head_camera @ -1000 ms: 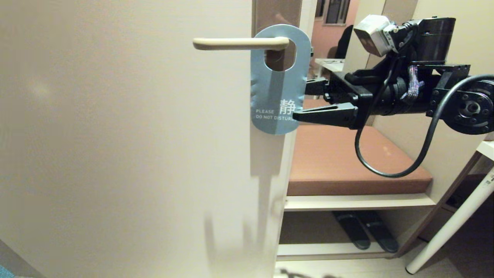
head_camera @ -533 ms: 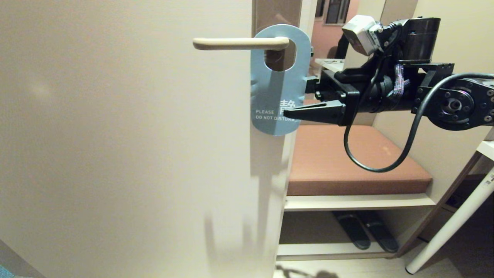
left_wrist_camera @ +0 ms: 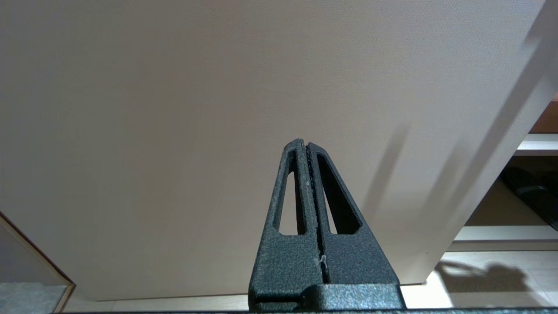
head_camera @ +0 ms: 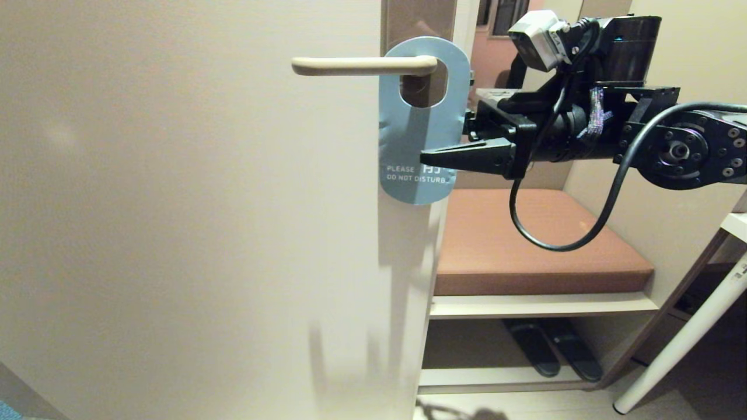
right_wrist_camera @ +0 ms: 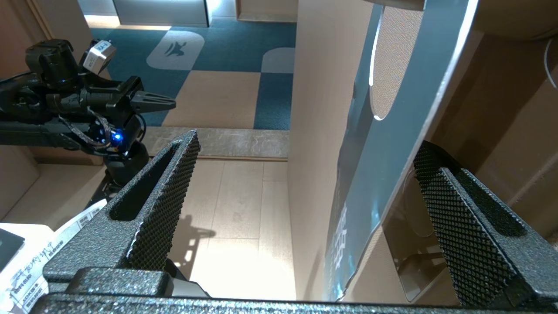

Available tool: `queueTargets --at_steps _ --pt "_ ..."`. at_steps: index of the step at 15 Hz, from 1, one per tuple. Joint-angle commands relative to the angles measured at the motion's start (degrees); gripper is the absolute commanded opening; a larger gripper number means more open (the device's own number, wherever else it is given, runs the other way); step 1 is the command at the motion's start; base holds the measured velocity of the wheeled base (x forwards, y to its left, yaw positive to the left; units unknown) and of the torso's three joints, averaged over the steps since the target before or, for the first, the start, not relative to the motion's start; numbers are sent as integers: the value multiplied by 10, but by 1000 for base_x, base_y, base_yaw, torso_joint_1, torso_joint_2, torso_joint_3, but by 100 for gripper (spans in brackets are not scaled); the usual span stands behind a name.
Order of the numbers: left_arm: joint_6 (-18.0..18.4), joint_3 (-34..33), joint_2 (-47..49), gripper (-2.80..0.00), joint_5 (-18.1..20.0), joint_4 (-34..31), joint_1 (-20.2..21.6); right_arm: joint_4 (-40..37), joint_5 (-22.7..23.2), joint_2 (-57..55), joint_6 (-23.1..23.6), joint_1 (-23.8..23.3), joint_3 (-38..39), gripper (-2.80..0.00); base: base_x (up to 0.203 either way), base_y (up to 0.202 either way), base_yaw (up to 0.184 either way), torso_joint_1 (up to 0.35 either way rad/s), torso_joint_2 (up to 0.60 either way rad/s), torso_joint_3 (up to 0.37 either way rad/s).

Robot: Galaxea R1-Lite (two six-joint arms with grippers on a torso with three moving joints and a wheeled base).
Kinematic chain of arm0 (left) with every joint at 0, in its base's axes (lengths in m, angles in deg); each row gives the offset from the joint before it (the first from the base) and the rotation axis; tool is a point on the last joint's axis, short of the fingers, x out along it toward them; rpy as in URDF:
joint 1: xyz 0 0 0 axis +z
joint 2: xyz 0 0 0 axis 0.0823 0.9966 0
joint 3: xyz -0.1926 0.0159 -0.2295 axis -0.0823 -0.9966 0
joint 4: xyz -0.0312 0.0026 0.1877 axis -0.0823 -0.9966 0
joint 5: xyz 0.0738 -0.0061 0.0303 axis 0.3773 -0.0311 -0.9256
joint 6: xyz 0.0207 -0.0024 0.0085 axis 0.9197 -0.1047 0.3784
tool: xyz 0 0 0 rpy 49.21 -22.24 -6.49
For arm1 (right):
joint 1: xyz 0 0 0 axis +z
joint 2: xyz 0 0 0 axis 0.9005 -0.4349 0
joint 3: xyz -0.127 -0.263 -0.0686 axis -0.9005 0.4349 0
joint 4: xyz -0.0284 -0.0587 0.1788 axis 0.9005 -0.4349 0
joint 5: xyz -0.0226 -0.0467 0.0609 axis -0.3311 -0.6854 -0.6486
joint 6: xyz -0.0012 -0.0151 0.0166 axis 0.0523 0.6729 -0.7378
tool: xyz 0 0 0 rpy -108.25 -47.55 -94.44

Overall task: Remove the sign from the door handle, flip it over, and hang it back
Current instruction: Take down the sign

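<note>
The right gripper [head_camera: 452,140] has its two fingers [right_wrist_camera: 161,196] spread wide, one on each side of the sign's right edge, touching nothing I can make out. One blue sign [head_camera: 423,122] hangs by its hole on the single door handle [head_camera: 362,66], near the door's [head_camera: 175,204] right edge. Since a second ago the gripper has moved left and overlaps the sign. The left gripper [left_wrist_camera: 307,146] is closed, empty, facing the door.

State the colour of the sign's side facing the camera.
Blue with white lettering; the sign shows best in the head view.
</note>
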Motion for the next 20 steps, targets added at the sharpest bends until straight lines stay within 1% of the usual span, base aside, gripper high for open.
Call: queueTargets --at_steps 1,9,15,16,17,20 --pt "0 0 0 -280 0 0 0 1 4 -2 0 0 -2 0 0 0 0 0 0 0" --pt "0 0 0 -280 0 0 0 1 4 -11 -1 16 -11 0 0 0 0 0 0 0" --pt "0 0 0 -280 0 0 0 1 4 -16 -1 17 -16 0 0 0 0 0 0 0" --pt "0 0 0 -280 0 0 0 1 4 -16 -1 17 -16 -115 0 0 0 0 0 0" --pt "0 0 0 -280 0 0 0 1 4 -16 -1 17 -16 -280 0 0 0 0 0 0" --pt "0 0 0 -280 0 0 0 1 4 -16 -1 17 -16 -280 0 0 0 0 0 0"
